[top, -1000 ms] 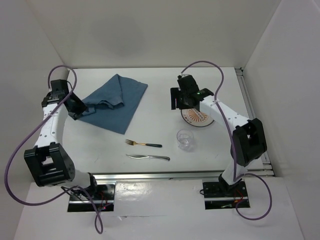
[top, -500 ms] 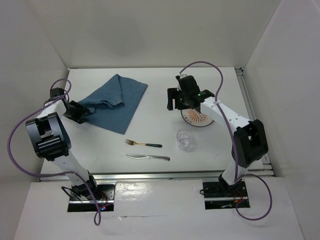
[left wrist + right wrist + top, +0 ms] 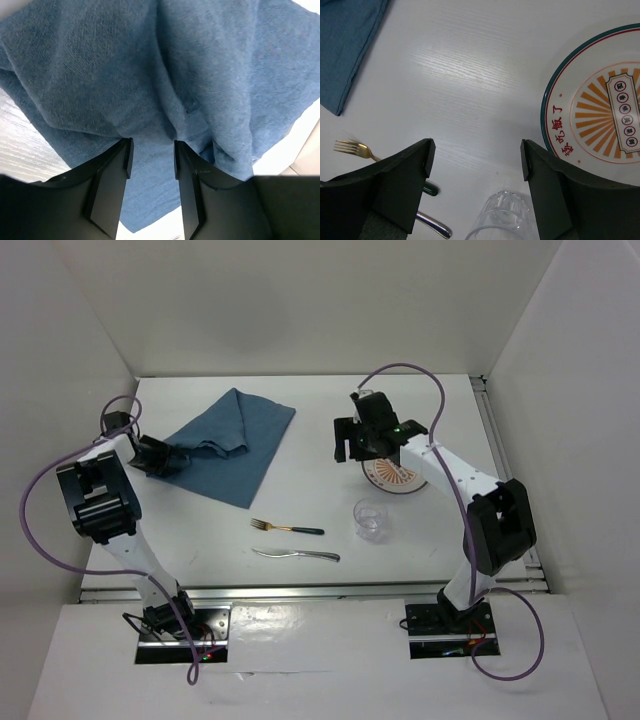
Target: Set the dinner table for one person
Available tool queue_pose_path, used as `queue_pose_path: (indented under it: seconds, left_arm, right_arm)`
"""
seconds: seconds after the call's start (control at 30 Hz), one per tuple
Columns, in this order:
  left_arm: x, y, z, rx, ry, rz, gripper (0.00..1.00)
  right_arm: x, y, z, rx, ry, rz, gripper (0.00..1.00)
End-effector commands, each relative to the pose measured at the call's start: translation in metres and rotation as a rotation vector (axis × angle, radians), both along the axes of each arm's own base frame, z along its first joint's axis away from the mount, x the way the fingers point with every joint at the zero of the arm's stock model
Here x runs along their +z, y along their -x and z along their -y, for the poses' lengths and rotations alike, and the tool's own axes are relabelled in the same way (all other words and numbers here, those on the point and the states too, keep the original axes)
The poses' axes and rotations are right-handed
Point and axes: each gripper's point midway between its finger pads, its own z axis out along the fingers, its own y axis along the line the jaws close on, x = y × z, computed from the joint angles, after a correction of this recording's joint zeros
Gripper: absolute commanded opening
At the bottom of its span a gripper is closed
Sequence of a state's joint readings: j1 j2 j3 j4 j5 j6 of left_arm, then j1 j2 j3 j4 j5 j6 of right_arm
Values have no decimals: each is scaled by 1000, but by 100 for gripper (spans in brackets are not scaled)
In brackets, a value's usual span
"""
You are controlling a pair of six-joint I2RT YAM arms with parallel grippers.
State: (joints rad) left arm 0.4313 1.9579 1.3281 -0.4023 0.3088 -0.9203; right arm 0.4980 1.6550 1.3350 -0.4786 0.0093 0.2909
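Note:
On the white dinner table (image 3: pixel 310 405) a rumpled blue cloth (image 3: pixel 235 440) lies at the back left. My left gripper (image 3: pixel 160 457) is at its left edge. In the left wrist view the black fingers (image 3: pixel 122 160) stand apart over the blue cloth (image 3: pixel 150 60), with flat fabric showing in the gap. My right gripper (image 3: pixel 348 447) hangs open just left of the orange-patterned plate (image 3: pixel 395 477). The right wrist view shows the plate (image 3: pixel 600 115) to the right of the wide-open right gripper (image 3: pixel 477 150), with bare table between the fingers.
A clear glass (image 3: pixel 371 518) stands in front of the plate. A gold fork (image 3: pixel 285 528) and a silver knife (image 3: pixel 296 554) lie near the front middle. A metal rail (image 3: pixel 300 590) runs along the near edge. White walls enclose the table.
The left arm's elbow has swung in and back while its gripper stayed at the cloth's left edge. My right gripper has shifted slightly left and opened wider.

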Motion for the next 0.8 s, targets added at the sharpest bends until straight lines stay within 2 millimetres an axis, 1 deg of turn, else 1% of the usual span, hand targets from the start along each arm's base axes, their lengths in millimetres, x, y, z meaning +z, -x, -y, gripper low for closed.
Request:
queue_pose_path:
  seconds: [0.0, 0.07, 0.1, 0.13, 0.17, 0.2, 0.23, 0.27, 0.3, 0.33, 0.37, 0.4, 0.43, 0.47, 0.5, 0.53, 0.57, 0.6, 0.63, 0.7, 0.73, 0.77]
  left_arm:
    - [8, -10, -1, 2, 13, 38, 55]
    - [7, -13, -2, 1, 3, 58, 57]
    - [7, -13, -2, 1, 3, 58, 57]
    - [-2, -12, -2, 2, 12, 39, 57]
    - [-2, -15, -3, 2, 11, 42, 57]
    - [-3, -17, -4, 2, 11, 42, 57]
    - [-5, -17, -4, 2, 15, 32, 55]
    - [-10, -16, -4, 2, 21, 21, 55]
    - [-10, -16, -4, 2, 21, 21, 55]
    - [-11, -16, -5, 6, 13, 17, 55]
    - [-15, -15, -5, 6, 18, 8, 54]
    - [-14, -17, -6, 6, 13, 17, 54]
    - [-13, -18, -4, 9, 25, 20, 54]
    - [-17, -17, -4, 10, 29, 11, 50]
    - [-15, -20, -5, 9, 26, 20, 43]
    - [-14, -20, -4, 5, 33, 23, 38]
    - [-10, -23, -5, 5, 28, 34, 31]
    - [-10, -21, -2, 0, 42, 25, 19]
    - [1, -22, -3, 0, 36, 39, 12]
    - [13, -22, -3, -8, 24, 54, 2]
    - [20, -21, -1, -20, 24, 65, 0]
    - [35, -22, -2, -21, 9, 96, 0]
  right_arm:
    - [20, 0, -3, -1, 2, 38, 82]
    - [22, -1, -4, -8, -4, 36, 82]
    - [18, -1, -4, -8, 1, 26, 82]
    - [22, -2, -7, -5, 2, 37, 82]
    - [22, -2, -7, -5, 2, 38, 82]
    - [17, 0, -11, 4, 7, 28, 82]
    - [19, -1, -9, -4, 15, 31, 82]
    - [15, 1, -13, 5, 21, 22, 82]
    - [13, 2, -11, -9, 27, 14, 82]
    - [17, 2, -15, 0, 22, 22, 83]
    - [13, 1, -14, -6, 33, 18, 83]
    - [13, 1, -14, -6, 33, 17, 83]
    - [13, 2, -18, 3, 36, 13, 83]
    - [16, 1, -19, 3, 31, 20, 84]
    - [16, -1, -17, -6, 39, 25, 84]
    - [15, 3, -20, 4, 44, 16, 84]
    - [20, 0, -19, -5, 45, 31, 84]
    - [20, 0, -19, -12, 40, 28, 84]
    - [19, 2, -18, -11, 44, 20, 84]
    - [19, 4, -22, -2, 44, 20, 84]
    - [19, 4, -22, -2, 44, 20, 84]
    - [19, 8, -29, 12, 31, 13, 85]
